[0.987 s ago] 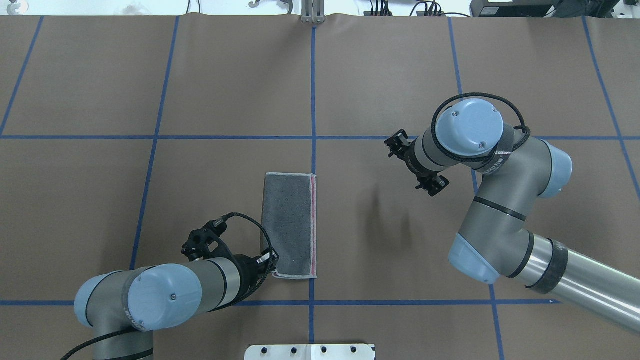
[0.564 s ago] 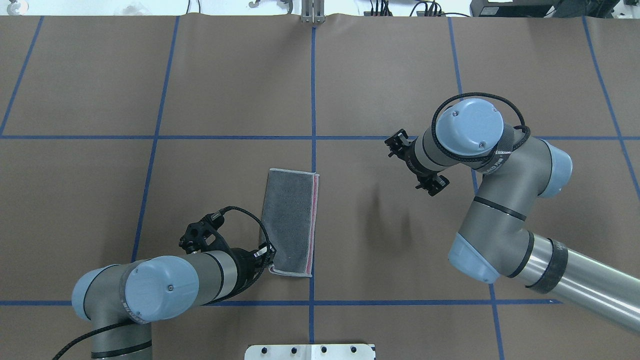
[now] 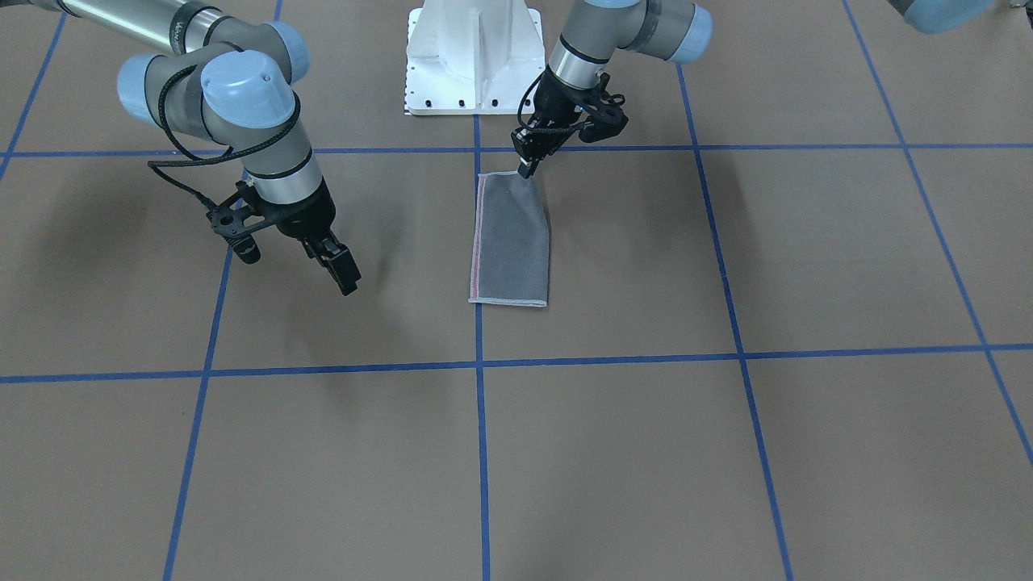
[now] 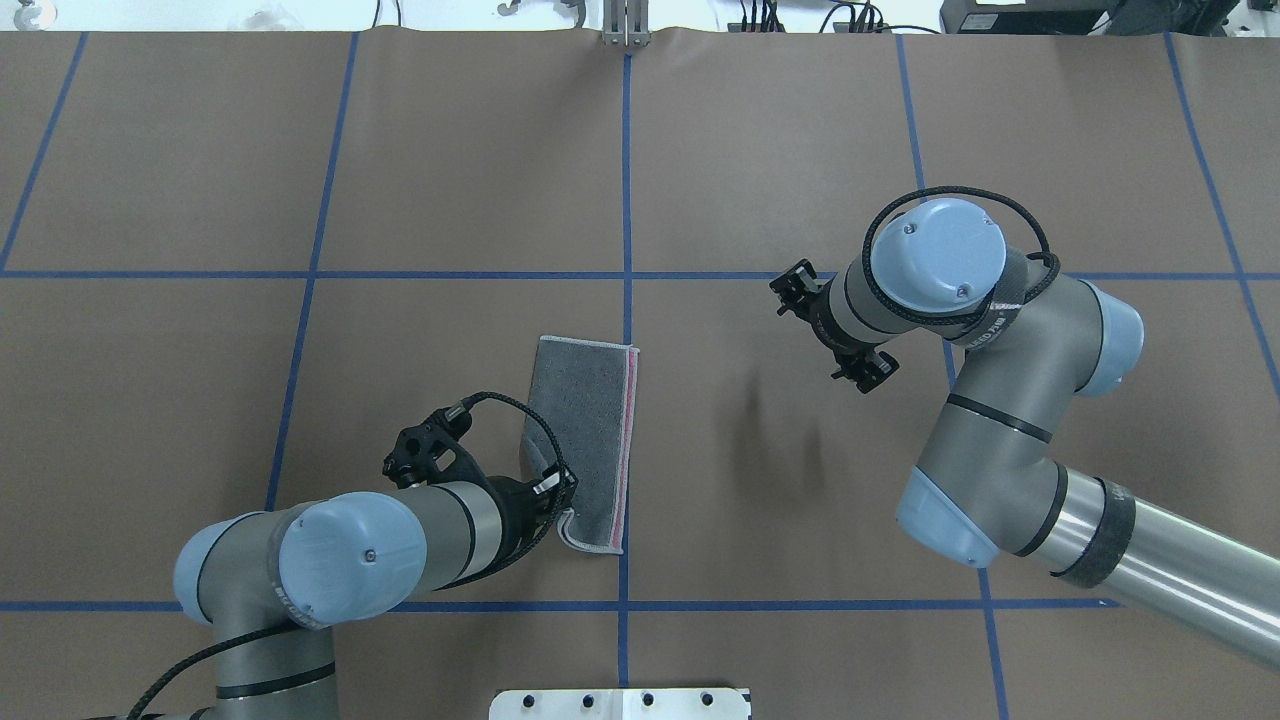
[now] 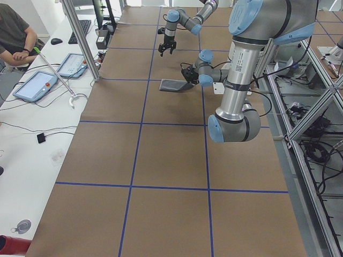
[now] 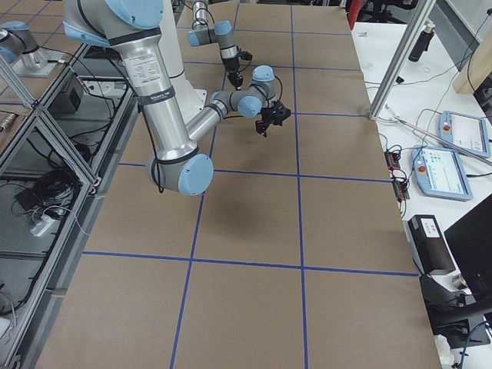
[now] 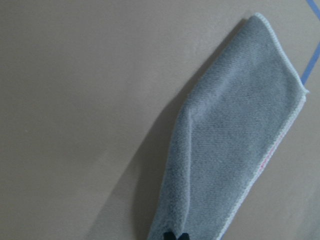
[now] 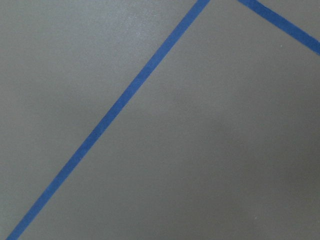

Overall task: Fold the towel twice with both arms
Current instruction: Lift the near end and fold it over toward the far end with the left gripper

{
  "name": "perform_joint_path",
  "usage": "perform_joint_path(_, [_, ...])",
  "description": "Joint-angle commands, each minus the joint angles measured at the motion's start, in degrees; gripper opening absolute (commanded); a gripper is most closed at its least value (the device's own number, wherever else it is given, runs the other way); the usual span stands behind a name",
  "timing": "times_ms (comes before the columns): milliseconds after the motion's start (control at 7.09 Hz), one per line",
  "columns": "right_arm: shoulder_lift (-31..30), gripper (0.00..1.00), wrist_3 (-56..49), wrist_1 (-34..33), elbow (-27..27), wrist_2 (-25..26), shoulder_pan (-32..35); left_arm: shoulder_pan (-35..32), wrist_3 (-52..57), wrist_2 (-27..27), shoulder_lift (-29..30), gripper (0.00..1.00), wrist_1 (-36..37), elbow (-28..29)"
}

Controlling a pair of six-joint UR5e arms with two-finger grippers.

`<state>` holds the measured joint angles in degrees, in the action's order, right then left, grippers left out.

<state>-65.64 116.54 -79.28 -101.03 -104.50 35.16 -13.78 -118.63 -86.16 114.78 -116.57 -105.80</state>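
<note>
1. Grey terry is facing upward: the towel (image 4: 590, 430) is lying as a long narrow strip on the brown worktop (image 4: 400, 150), just left of the central blue tape line (image 4: 627, 200). A thin pink edge is peeking out along its right side.
2. I am reading that strip shape as the first fold already made, so by my judgement one fold is left.
3. The left pincer (image 4: 556, 492) is clamping the strip's near left corner. In the left wrist view its black fingertips (image 7: 170, 236) are meeting on the cloth. That corner is curling up off the worktop while the far end is lying flat.
4. The right pincer (image 3: 343, 274) is hanging well apart from the towel, off to its right, and is holding nothing. Its jaws are parted wide. Its wrist view is showing only bare worktop and tape.
5. I am judging the second fold as only just starting: the near end needs carrying over onto the far end. With a single corner being held, I am expecting the other near corner to need the right arm, or the strip may twist.
</note>
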Motion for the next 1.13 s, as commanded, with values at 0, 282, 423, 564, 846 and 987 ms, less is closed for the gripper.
perform_joint_path(0, [-0.10, 1.00, 0.00, 0.00, 0.05, 0.00, 0.00, -3.51, 0.06, -0.06, 4.73, 0.00, 0.11, 3.75])
perform_joint_path(282, [-0.10, 1.00, -0.17, 0.00, 0.05, -0.09, 0.00, -6.94, 0.15, -0.32, 6.15, 0.00, -0.06, 6.21])
perform_joint_path(423, [-0.45, 1.00, -0.18, 0.00, 0.05, -0.09, 0.00, -8.44, 0.15, -0.33, 8.07, 0.00, -0.15, 8.31])
perform_joint_path(564, [-0.45, 1.00, -0.18, 0.00, 0.05, -0.09, 0.00, -9.06, -0.02, -0.33, 10.61, 0.00, -0.06, 10.34])
perform_joint_path(846, [-0.89, 1.00, -1.57, 0.00, -0.04, -0.09, 0.17, -10.03, -0.38, -0.33, 14.92, 0.00, -0.06, 15.16])
perform_joint_path(987, [-2.02, 1.00, -2.71, 0.00, -0.30, -0.26, 0.43, -11.08, -0.38, -0.33, 16.77, 0.00, -0.15, 17.36])
